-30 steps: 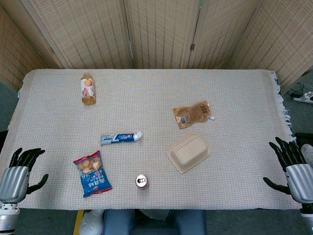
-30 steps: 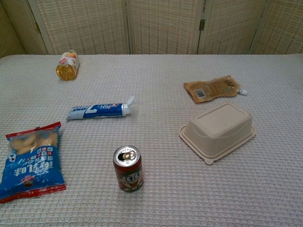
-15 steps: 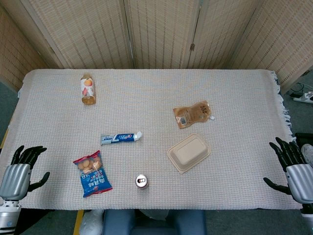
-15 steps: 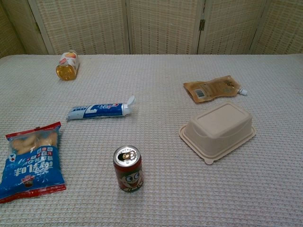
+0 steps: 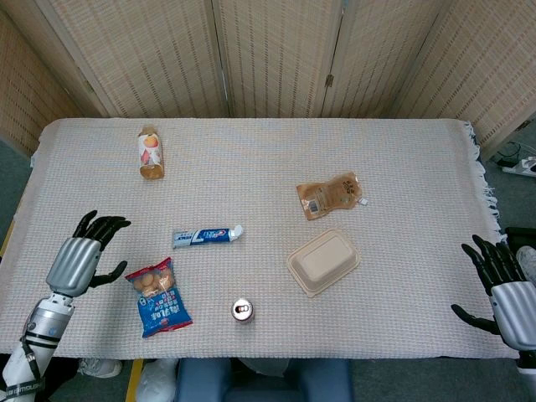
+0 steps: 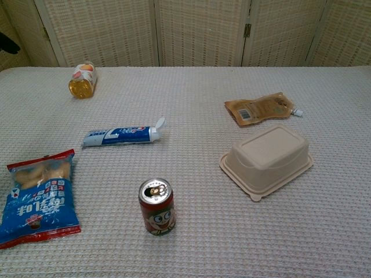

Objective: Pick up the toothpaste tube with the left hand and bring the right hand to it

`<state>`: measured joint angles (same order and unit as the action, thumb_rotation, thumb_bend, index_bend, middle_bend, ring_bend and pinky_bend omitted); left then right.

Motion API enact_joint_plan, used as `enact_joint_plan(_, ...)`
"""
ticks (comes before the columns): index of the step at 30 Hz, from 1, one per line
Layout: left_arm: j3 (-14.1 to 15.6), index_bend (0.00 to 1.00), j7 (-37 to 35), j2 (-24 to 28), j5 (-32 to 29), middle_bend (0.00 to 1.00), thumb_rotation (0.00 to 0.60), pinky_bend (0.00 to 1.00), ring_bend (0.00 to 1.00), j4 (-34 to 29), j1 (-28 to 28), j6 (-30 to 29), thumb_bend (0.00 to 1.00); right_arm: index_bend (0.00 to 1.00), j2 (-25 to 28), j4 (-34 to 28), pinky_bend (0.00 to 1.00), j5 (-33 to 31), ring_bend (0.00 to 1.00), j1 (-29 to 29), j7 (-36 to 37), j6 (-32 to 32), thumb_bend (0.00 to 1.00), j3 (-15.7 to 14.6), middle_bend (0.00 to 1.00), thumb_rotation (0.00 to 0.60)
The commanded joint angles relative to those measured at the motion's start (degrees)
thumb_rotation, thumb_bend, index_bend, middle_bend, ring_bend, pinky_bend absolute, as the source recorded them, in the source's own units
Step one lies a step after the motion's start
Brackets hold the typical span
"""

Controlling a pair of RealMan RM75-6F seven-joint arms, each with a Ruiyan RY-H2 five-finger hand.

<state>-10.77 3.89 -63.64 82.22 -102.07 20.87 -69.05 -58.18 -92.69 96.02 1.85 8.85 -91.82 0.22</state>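
— Head view: covering nearly everything, a woven table (image 5: 251, 142), running out to the screens behind.

— Sitting right of centre, a beige clamshell box (image 5: 323, 262), closed, apart from all else.

— Lying near the front left edge, a blue snack bag (image 5: 157, 296), flat.

— Hovering left of that bag, the left hand (image 5: 80, 260), fingers spread, gripping nothing, well apart from the tube. Showing in the chest view only as a dark tip at the upper left corner.

— Waiting at the far right edge, the right hand (image 5: 502, 289), fingers splayed too, empty, off the cloth.

— Resting between the left hand and the box, the toothpaste tube (image 5: 207, 236), flat, cap pointing right, untouched.

— Lying beyond the box, a brown pouch (image 5: 328, 195); lying on its side near the far left, a small bottle (image 5: 150, 152).

— Standing upright at the front, a red can (image 5: 243, 311), between bag and box.
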Motion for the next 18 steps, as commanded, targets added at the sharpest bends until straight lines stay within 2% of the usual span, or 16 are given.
enact_joint_plan(1, -2.9, 0.22, 0.5, -2.7, -4.5, 0.21, 0.600, 0.02, 0.17, 2.0, 5.6, 6.0, 0.40, 0.00, 0.1, -0.1, 0.00, 0.1, 0.00, -0.1, 0.0, -0.2, 0.21, 0.0, 0.00, 0.600)
enact_joint_plan(9, -5.0, 0.24, 5.1, -10.6, -12.6, 0.21, 0.600, 0.02, 0.17, 9.5, 14.9, 15.5, 0.40, 0.00, 0.3, -0.3, 0.00, -0.3, 0.00, -0.1, -0.3, 0.2, 0.21, 0.0, 0.00, 0.600)
enact_joint_plan(18, -4.3, 0.24, 12.8, -19.6, -22.5, 0.21, 0.600, 0.02, 0.17, 18.8, 21.7, 20.3, 0.40, 0.00, 0.6, -0.4, 0.00, -1.4, 0.00, 0.2, -0.4, 1.4, 0.21, 0.2, 0.00, 0.600)
